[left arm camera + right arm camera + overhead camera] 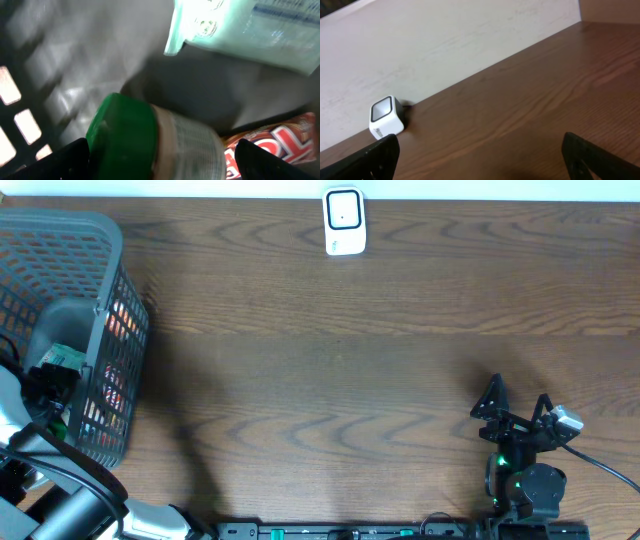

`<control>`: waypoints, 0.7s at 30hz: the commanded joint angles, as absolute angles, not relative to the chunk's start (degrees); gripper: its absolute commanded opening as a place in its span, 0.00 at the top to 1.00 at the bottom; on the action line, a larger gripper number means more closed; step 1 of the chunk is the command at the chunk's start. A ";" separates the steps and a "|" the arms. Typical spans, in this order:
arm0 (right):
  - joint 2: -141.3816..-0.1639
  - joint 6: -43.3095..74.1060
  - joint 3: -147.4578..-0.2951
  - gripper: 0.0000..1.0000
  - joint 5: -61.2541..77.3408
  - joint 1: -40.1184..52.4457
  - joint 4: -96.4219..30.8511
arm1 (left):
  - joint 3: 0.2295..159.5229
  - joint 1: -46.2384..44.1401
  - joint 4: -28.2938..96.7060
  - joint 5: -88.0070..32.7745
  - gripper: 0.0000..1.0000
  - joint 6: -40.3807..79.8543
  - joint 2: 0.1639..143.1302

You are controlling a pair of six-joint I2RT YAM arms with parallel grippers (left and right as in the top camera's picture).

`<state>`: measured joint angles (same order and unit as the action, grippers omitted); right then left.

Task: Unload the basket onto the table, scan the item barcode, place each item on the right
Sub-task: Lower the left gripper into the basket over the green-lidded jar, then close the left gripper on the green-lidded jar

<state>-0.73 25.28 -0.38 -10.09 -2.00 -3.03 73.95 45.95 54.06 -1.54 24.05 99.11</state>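
Brown wood-grain desk (330, 380) fills the overhead view, with a pale wall (445, 45) along its far edge. A grey plastic mesh basket (60, 225) stands at the desk's far left.

The left arm (20, 420) comes up from the near-left corner and bends over the basket's near side, its wrist dipped inside, so that the left gripper (165, 162) points down among the contents. Its dark fingers (65, 160) are spread wide, one at each lower corner of the wrist view, and astride a bottle (185, 145). Whether they touch it I cannot tell.

The right arm (530, 485) sits folded at the near-right edge of the desk, well apart from the basket. The right gripper (517, 405) is held low and aims towards the far edge, spread fully wide with nothing between its fingers.

A small white scanner (344, 222) with a dark window stands at the middle of the far edge, against the wall, and shows at the left of the right wrist view (386, 117).

Inside the basket, the bottle lies on its side, its green cap (122, 135) towards the left. A pale mint packet (240, 30) lies beyond it, and a red wrapper (270, 150) with white lettering lies just beside it on the right.
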 commanded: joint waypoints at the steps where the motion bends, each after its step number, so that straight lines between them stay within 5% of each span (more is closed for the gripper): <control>1: -0.49 25.67 -0.32 0.01 -10.41 -1.61 -3.22 | 74.00 45.78 56.03 -2.31 0.07 25.10 99.44; 21: -0.49 25.67 -0.32 0.01 -10.41 -1.61 -3.22 | 72.38 45.84 58.19 -0.14 0.07 30.35 94.30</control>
